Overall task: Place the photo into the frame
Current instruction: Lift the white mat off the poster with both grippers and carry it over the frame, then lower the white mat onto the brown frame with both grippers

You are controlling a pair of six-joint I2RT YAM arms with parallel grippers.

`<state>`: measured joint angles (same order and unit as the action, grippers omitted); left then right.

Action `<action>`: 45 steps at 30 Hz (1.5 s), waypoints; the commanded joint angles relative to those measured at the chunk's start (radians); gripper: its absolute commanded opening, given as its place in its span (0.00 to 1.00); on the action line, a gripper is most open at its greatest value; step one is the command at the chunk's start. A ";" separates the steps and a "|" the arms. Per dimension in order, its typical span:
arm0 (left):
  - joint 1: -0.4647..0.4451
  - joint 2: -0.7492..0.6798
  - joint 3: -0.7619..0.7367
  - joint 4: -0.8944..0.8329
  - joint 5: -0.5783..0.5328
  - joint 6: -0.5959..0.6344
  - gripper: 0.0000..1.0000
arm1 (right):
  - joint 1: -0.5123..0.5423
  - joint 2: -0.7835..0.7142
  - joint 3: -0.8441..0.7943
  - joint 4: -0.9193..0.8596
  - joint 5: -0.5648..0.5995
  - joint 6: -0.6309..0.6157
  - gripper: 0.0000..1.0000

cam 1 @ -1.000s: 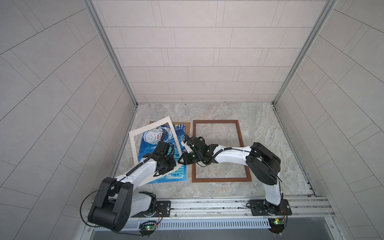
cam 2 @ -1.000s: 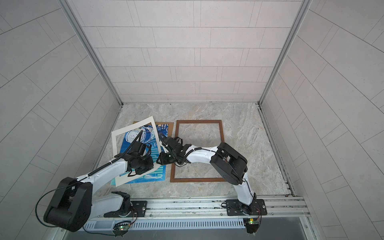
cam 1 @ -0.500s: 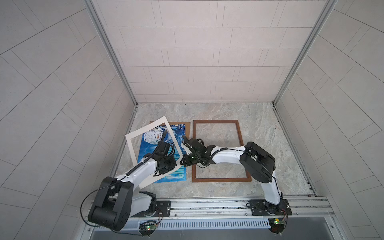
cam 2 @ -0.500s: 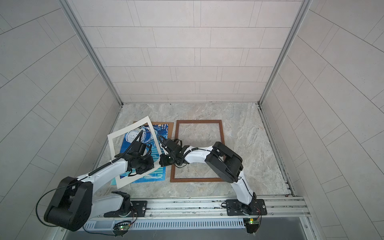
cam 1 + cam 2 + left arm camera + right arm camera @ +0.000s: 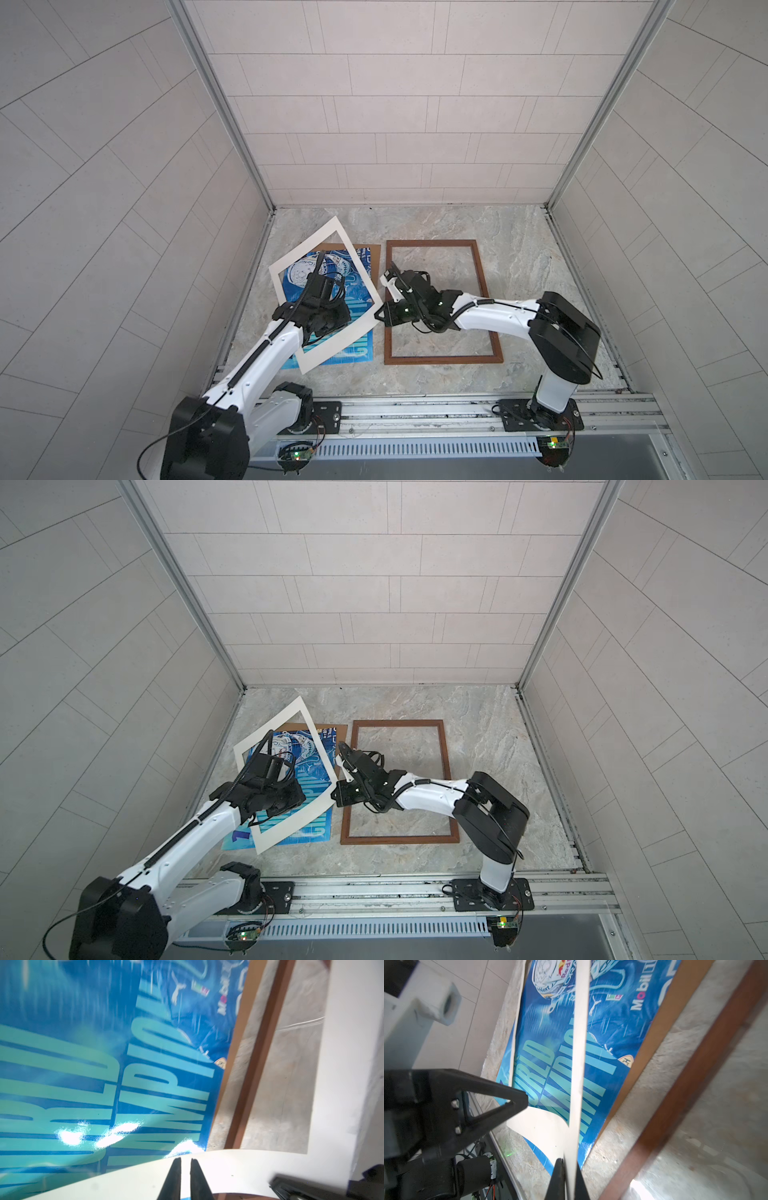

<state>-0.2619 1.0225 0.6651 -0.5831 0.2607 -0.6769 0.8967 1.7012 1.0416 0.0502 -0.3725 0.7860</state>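
Observation:
The blue photo (image 5: 289, 286) (image 5: 316, 783) (image 5: 104, 1043) (image 5: 550, 1053) lies flat on a brown backing board (image 5: 374, 249), left of the empty dark-brown frame (image 5: 442, 359) (image 5: 401, 839) (image 5: 259, 1053) (image 5: 706, 1064). A white mat (image 5: 308, 248) (image 5: 269, 728) (image 5: 249, 1167) (image 5: 579, 1043) hangs tilted above the photo. My right gripper (image 5: 377, 316) (image 5: 332, 793) (image 5: 569, 1161) is shut on the mat's right corner, which runs edge-on between its jaws. My left gripper (image 5: 338, 322) (image 5: 297, 800) (image 5: 185, 1160) is above the mat, jaws a narrow gap apart over the near strip, nothing between them.
The marble floor (image 5: 519, 257) is walled by tiled panels on three sides. A metal rail (image 5: 415, 411) carrying both arm bases runs along the near edge. The right forearm (image 5: 498, 320) lies across the frame's lower half.
The mat has swung round and its far corner has risen. The right gripper has closed on the mat's corner. The left jaws have parted slightly.

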 commanded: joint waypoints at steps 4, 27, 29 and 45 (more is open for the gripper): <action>0.007 -0.050 0.107 -0.124 -0.037 0.043 0.18 | -0.073 -0.272 -0.211 -0.056 0.006 0.048 0.00; -0.120 0.044 -0.204 0.225 0.349 -0.159 0.59 | -0.486 -1.270 -0.862 -0.489 -0.078 0.364 0.00; -0.181 0.035 -0.241 0.272 0.337 -0.207 0.61 | -0.486 -1.287 -0.869 -0.493 -0.082 0.388 0.00; -0.263 0.207 -0.294 0.587 0.338 -0.293 0.63 | -0.486 -1.293 -0.848 -0.492 -0.110 0.408 0.00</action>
<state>-0.5190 1.2022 0.3664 -0.0631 0.5991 -0.9562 0.4137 0.4084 0.1699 -0.4309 -0.4793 1.1656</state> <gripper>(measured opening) 0.630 0.048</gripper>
